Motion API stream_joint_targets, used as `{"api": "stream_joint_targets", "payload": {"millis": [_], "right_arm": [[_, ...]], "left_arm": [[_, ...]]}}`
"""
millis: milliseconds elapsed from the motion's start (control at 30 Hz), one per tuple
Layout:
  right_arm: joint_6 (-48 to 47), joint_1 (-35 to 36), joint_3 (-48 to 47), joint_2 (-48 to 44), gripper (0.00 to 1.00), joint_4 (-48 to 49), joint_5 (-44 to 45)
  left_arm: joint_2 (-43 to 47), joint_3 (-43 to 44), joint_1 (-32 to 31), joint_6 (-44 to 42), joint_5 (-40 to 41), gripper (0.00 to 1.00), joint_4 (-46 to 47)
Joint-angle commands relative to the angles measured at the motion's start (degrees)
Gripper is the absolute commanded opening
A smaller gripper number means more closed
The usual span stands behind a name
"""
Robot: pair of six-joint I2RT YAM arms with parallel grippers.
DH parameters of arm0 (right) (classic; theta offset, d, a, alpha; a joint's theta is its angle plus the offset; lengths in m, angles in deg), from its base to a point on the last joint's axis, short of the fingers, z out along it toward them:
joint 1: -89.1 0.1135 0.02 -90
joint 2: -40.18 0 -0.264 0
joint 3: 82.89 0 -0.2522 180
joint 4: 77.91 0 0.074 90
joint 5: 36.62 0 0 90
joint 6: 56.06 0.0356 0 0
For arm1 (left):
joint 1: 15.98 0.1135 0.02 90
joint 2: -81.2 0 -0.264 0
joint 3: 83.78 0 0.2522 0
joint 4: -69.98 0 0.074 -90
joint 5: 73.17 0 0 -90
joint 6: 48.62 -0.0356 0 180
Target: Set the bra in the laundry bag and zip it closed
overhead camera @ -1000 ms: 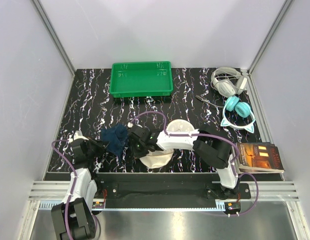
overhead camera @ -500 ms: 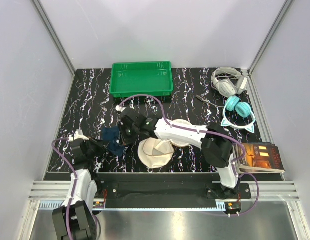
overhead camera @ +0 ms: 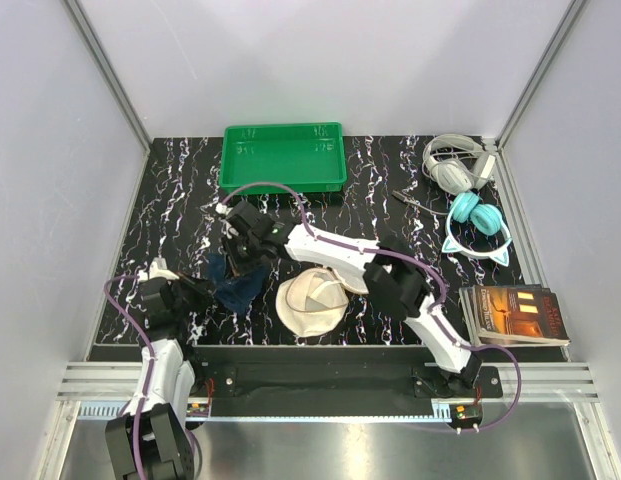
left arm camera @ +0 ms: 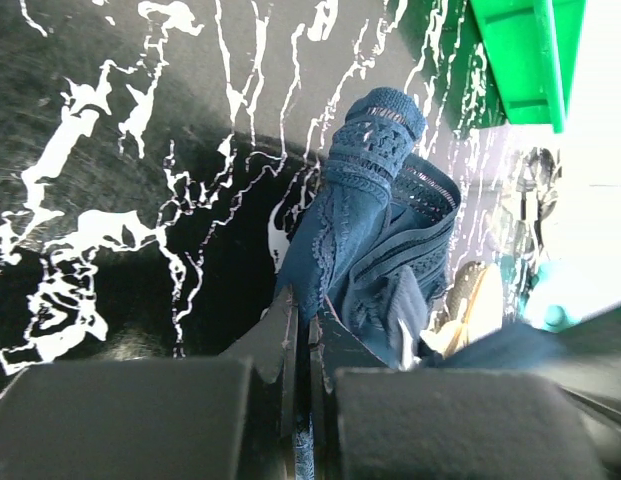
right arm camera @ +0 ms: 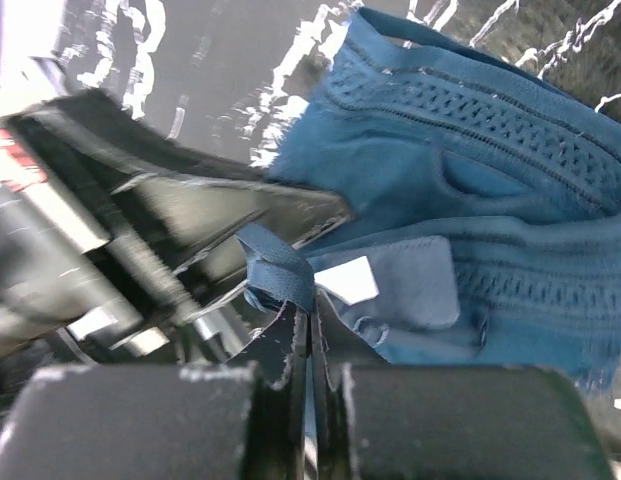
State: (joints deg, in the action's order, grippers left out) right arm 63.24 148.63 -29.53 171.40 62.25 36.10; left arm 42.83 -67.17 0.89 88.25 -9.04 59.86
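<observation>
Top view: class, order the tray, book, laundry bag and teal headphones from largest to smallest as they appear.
1. tray
2. book
3. bag
4. headphones

Left tool [left arm camera: 300, 308], right tool [right arm camera: 312, 318] both clamped; right arm [overhead camera: 335, 246] extended leftward

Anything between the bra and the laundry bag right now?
Nothing: in the top view, only a narrow strip of bare table separates the bra from the laundry bag.
</observation>
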Motion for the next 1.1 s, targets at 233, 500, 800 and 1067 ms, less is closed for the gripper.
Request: {"api": "stream_joint_targets", "payload": {"millis": [233,500,800,1067], "right_arm": [[-3.19,-1.78,-6.56,2.91,0.34,-7.66,-2.33],[-4.6,-2.48,-6.91,-2.1,0.71,-13.81,-0.04],[-6.01,-3.19,-6.74,-6.94,0.94,-16.71,2.33],[-3.29,-5.82,0.35,-16.07,1.0,-18.12,9.0]], "left_arm": [[-2.76,-2.5,0.19,3.4,-4.63,0.0,7.96],[-5.83,-2.15,0.28,4.37,-5.16,0.0,10.16],[-10.67,-1.36,0.28,5.86,-7.26,0.0,14.37],[-13.13,0.31,0.63,9.28,-10.95,0.0,17.89]]}}
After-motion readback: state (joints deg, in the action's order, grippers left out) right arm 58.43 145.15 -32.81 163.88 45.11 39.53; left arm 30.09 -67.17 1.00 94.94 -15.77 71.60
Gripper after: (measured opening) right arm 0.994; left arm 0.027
